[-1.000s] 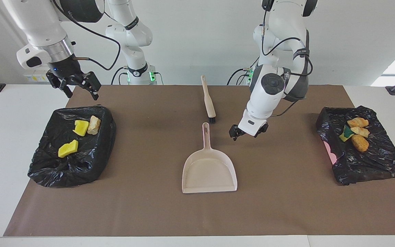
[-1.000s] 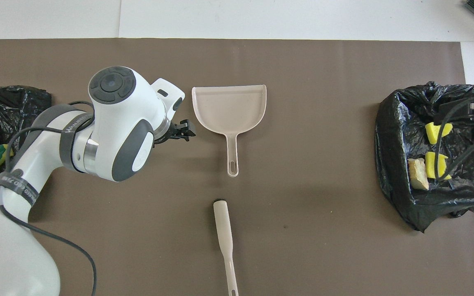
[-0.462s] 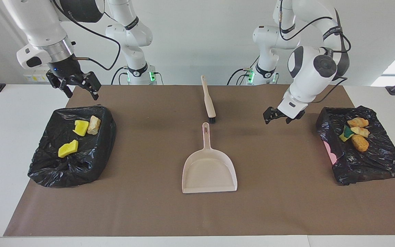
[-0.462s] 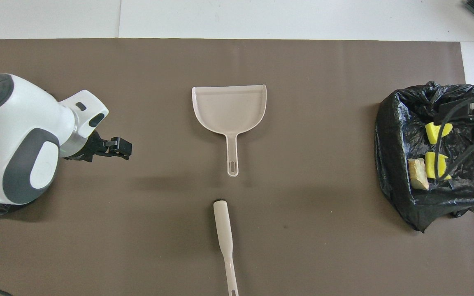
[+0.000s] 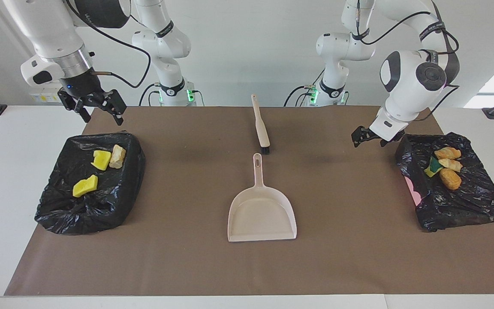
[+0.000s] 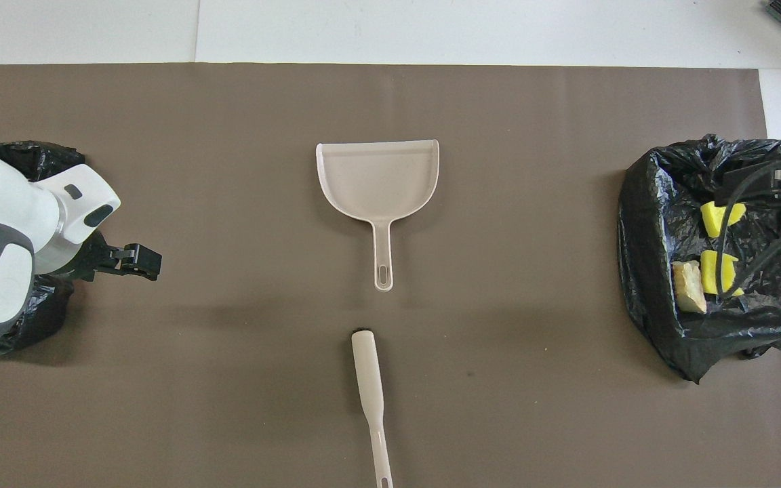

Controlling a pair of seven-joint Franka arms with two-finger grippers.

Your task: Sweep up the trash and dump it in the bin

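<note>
Only the dustpan (image 5: 262, 214) and brush (image 5: 261, 124) interrupt the brown mat (image 5: 178, 257) between two lined bins (image 5: 88, 206).

Mid-frame in the facing view, the brush (image 5: 260, 124) lies above the dustpan (image 5: 262, 210); a bin (image 5: 88, 210) with trash (image 5: 101, 159) sits left, another bin (image 5: 465, 206) right.

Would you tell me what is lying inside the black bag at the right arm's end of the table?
In the black bag, two yellow sponge pieces and one tan bread-like lump lie on the plastic. Whatever sits beneath the crumpled folds is covered.
</note>
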